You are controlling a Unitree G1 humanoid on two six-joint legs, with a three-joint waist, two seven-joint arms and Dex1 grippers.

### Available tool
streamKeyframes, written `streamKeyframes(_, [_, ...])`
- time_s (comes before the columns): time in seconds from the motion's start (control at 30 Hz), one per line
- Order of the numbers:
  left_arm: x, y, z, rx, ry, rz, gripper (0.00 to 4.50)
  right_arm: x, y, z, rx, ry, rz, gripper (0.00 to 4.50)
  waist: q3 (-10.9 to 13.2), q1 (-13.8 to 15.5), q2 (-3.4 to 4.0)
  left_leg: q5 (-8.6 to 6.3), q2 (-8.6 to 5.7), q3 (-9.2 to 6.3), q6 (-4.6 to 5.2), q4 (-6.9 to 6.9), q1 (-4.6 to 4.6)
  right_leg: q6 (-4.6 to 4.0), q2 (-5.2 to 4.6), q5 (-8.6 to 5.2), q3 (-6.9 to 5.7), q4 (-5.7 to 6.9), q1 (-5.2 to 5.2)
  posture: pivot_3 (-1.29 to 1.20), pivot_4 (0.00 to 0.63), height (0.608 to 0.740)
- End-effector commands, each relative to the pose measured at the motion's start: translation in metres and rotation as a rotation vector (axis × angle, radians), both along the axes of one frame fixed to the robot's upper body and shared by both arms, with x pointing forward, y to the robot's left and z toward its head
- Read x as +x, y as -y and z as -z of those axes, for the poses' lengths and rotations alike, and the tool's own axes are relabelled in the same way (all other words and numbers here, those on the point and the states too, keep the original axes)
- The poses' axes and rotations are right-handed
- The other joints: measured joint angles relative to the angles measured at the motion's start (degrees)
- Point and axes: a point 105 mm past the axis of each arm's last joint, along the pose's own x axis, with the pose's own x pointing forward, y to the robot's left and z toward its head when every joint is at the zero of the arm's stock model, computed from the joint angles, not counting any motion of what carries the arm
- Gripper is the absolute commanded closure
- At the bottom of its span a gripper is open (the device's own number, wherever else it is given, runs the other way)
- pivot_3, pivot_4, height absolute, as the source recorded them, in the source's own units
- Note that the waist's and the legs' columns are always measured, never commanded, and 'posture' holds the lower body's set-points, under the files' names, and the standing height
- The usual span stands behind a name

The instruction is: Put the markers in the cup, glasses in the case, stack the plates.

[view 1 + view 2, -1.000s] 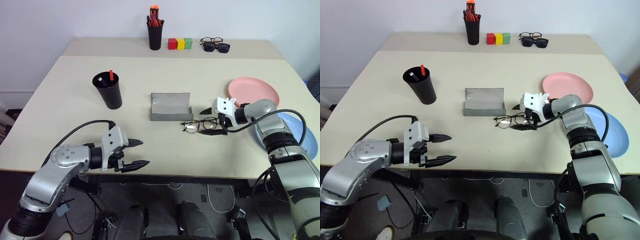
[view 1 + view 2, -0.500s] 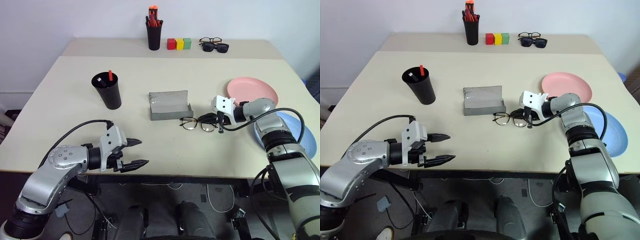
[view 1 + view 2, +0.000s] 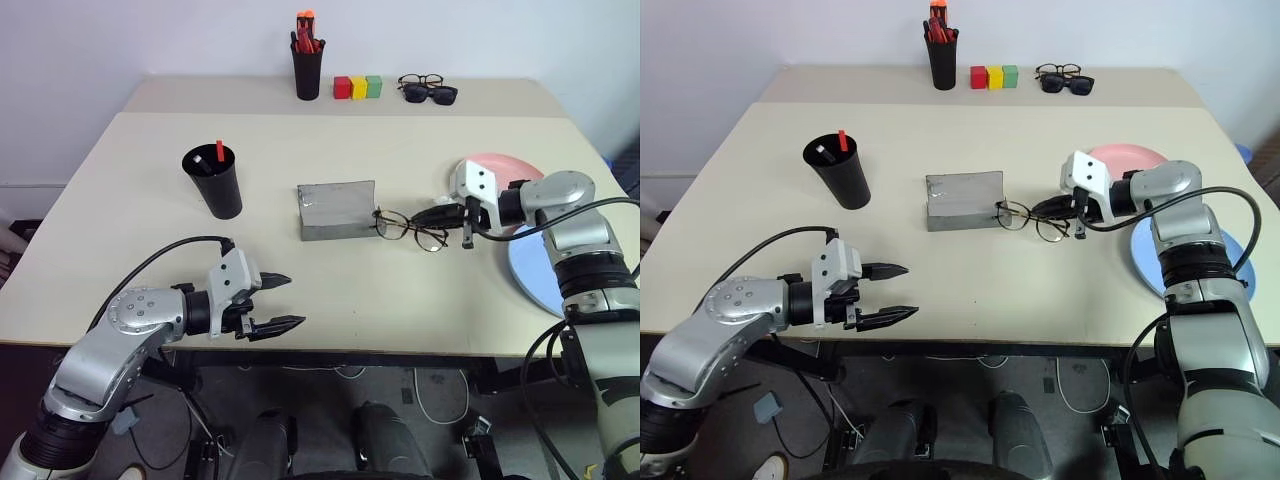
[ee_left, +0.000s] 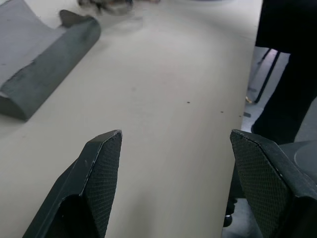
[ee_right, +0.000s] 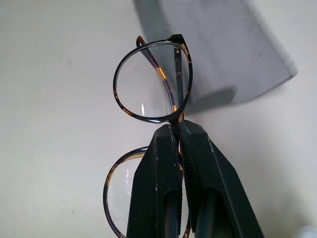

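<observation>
Glasses (image 3: 411,226) hang above the table (image 3: 130,200), pinched at the bridge between the pressed-together fingers of the right gripper (image 3: 444,213), just to the right of the grey case (image 3: 337,211). The right wrist view shows the two black fingers closed on the thin dark frame between the clear lenses, with the case beyond them. The case sits open near the middle of the table, its lid standing up. Well to the left of the case stands the black cup (image 3: 215,181), upright, with a red-capped marker (image 3: 220,151) sticking out of it and a second, pale marker (image 3: 203,158) lying against its inner rim. To the right of the case, past the gripper, lies the pink plate (image 3: 520,164), partly hidden by the right arm; the light blue plate (image 3: 540,275) lies nearer the front edge than the pink one, at the table's right edge, apart from it. The left gripper (image 3: 276,301) hovers at the front edge, well in front of and to the left of the case, its fingers spread wide with nothing between them. Far behind the case, along the back of the table, stand a black pen holder (image 3: 307,66) with red and orange pens, three coloured blocks (image 3: 358,87), and a pair of sunglasses (image 3: 431,94) beside another pair of spectacles (image 3: 422,80).
</observation>
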Motion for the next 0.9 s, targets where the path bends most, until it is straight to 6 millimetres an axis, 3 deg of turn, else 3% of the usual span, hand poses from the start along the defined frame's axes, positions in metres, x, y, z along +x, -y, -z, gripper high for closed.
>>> streamKeyframes(0.03, [0.001, 0.002, -0.007, -0.015, 0.032, 0.010, 0.95, 0.006, -0.019, -0.043, 0.112, 0.108, -0.023, 4.40, 0.00, -0.01, 0.00, 0.00, 0.00, 0.00, 0.00, 0.00, 0.00, 0.00, 0.00, 0.00, 0.00, 0.00, 0.00, 0.00, 0.150, 0.740])
streamKeyframes(0.17, [0.000, 0.001, -0.008, -0.013, 0.034, -0.008, 0.95, 0.027, -0.048, -0.051, 0.154, 0.258, -0.022, 4.40, 0.00, -0.28, 0.00, 0.02, 0.00, 0.01, -0.04, 0.00, 0.01, 0.00, 0.00, 0.00, 0.00, 0.00, -0.01, 0.00, 0.150, 0.740])
streamKeyframes(0.53, [-0.009, -0.007, -0.010, -0.017, 0.038, -0.102, 0.95, 0.046, -0.098, -0.030, 0.094, 0.396, -0.071, 4.40, 0.01, -1.01, 0.01, 0.04, -0.03, 0.02, -0.07, -0.03, -0.04, -0.01, -0.07, 0.01, -0.09, -0.04, -0.06, 0.00, 0.150, 0.740])
streamKeyframes(0.9, [-0.014, -0.008, -0.010, -0.026, 0.037, -0.151, 0.95, 0.050, -0.114, -0.015, 0.113, 0.402, -0.048, 4.40, 0.02, -1.31, 0.03, 0.05, -0.03, 0.01, -0.09, -0.03, -0.03, -0.01, -0.06, 0.01, -0.09, -0.02, -0.05, 0.00, 0.150, 0.740])
